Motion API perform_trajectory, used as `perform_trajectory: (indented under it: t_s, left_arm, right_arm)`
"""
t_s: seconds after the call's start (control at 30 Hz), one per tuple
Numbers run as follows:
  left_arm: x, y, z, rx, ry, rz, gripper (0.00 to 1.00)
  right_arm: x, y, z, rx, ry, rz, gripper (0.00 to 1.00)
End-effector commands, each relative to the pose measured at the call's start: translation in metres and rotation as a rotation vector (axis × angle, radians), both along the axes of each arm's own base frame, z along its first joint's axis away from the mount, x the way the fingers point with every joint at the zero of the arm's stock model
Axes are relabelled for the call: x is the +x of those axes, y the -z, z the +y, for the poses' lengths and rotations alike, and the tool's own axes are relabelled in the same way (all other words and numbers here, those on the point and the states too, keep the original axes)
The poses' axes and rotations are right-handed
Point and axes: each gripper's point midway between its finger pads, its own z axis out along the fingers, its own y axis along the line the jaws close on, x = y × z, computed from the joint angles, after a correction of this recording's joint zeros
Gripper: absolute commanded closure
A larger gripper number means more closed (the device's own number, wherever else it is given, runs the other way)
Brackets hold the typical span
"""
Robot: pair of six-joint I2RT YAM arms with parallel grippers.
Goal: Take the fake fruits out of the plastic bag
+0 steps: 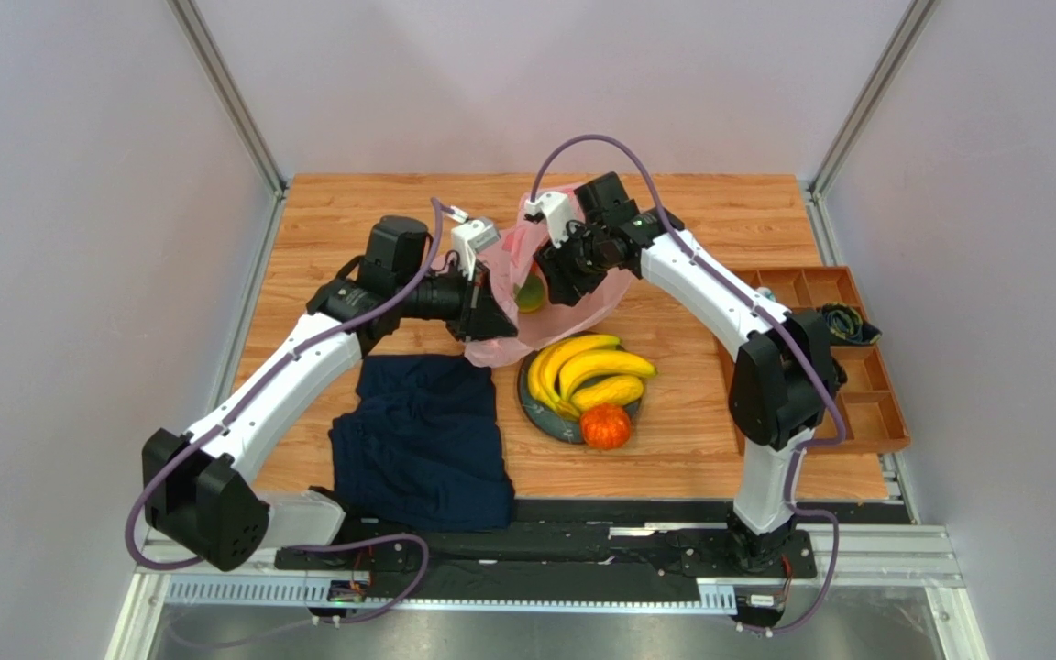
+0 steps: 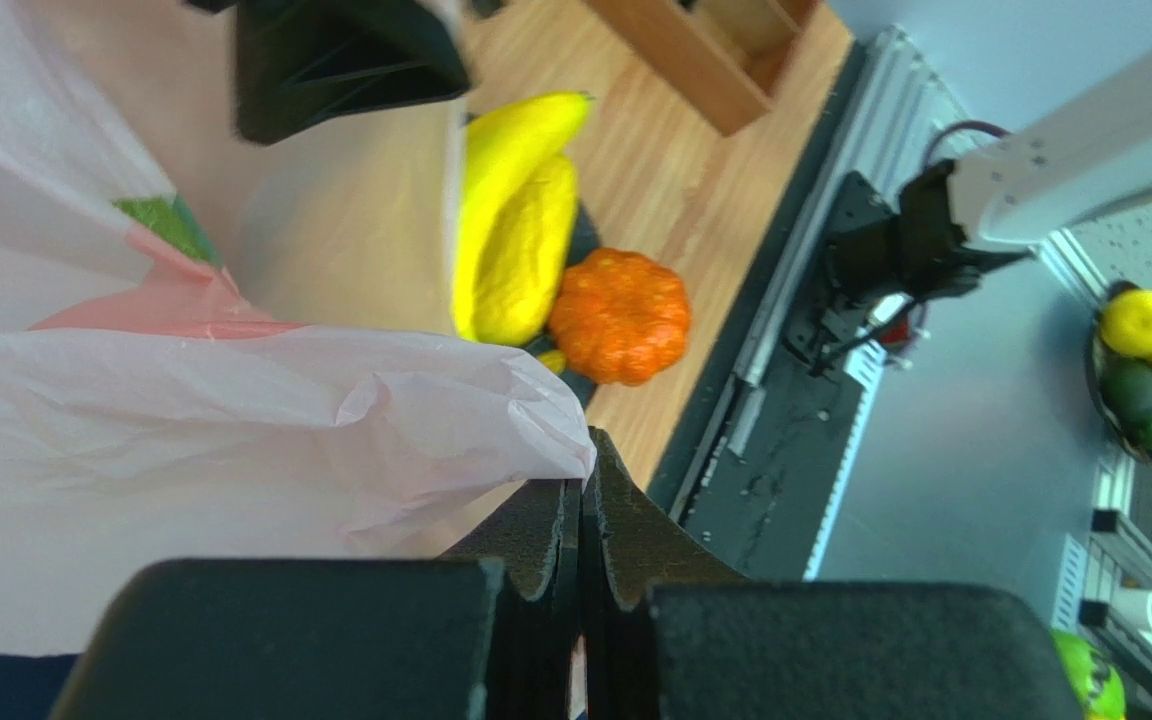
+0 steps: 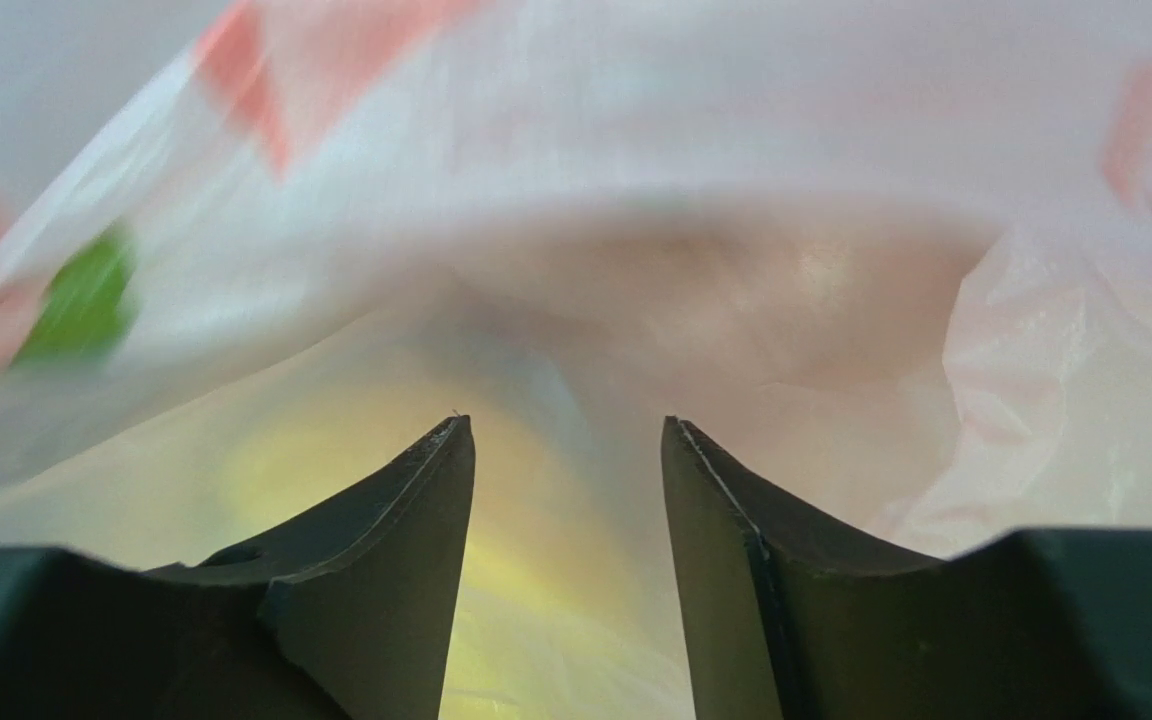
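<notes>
The pink plastic bag is held up off the table behind the plate. My left gripper is shut on the bag's edge, jaws pressed together on the thin film. My right gripper is open and reaches into the bag's mouth, with bag film all around it. A blurred yellow-green fruit lies just beyond its fingertips and shows as a green round piece in the top view. The banana bunch, a long yellow piece and an orange fruit lie on the dark plate.
A dark navy folded cloth lies left of the plate. A wooden compartment tray stands at the right edge with a dark object in it. Metal frame rails border the table.
</notes>
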Motion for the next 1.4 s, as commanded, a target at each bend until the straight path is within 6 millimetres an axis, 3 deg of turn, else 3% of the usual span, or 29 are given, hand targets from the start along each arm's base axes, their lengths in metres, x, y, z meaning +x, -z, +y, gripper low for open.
perform_trajectory:
  t_s: [0.0, 0.1, 0.17, 0.2, 0.3, 0.33, 0.4, 0.53, 0.87, 1.13, 1.37]
  left_arm:
    - [-0.034, -0.047, -0.005, -0.077, 0.097, -0.078, 1.0]
    - [-0.04, 0.0, 0.01, 0.029, 0.034, 0.02, 1.0]
    - [-0.046, 0.013, 0.017, 0.057, -0.003, 0.058, 1.0]
    - [-0.047, 0.027, 0.023, 0.084, -0.054, 0.106, 1.0]
    - [-0.051, 0.038, 0.033, 0.112, -0.139, 0.165, 1.0]
    - [-0.051, 0.038, 0.035, 0.115, -0.152, 0.158, 1.0]
    - [-0.047, 0.041, 0.037, 0.126, -0.171, 0.152, 1.0]
    - [-0.044, 0.041, 0.03, 0.1, -0.148, 0.154, 1.0]
    - [-0.056, 0.049, 0.028, 0.073, -0.116, 0.187, 1.0]
    - [-0.075, 0.052, 0.035, 0.065, -0.107, 0.208, 1.0]
    - [-0.072, 0.045, 0.036, 0.05, -0.097, 0.146, 1.0]
  right_arm:
    - [0.0, -0.001, -0.006, -0.011, 0.036, -0.014, 0.45]
    - [-0.008, 0.009, 0.006, 0.02, 0.004, 0.014, 0.42]
    - [-0.008, 0.011, 0.02, 0.021, -0.013, 0.014, 0.39]
    - [-0.008, 0.023, 0.026, 0.009, -0.022, 0.036, 0.35]
    - [-0.005, 0.029, 0.046, -0.014, -0.021, 0.026, 0.29]
    - [-0.006, 0.039, 0.054, -0.027, -0.025, 0.034, 0.27]
    - [-0.001, 0.039, 0.062, -0.02, -0.008, 0.029, 0.24]
    - [0.003, 0.058, 0.075, -0.039, 0.032, 0.058, 0.19]
    - [0.039, 0.066, 0.07, -0.168, 0.178, -0.088, 0.1]
    - [0.039, 0.085, 0.087, -0.162, 0.152, -0.054, 0.09]
    - [0.015, 0.097, 0.12, -0.092, 0.028, 0.032, 0.09]
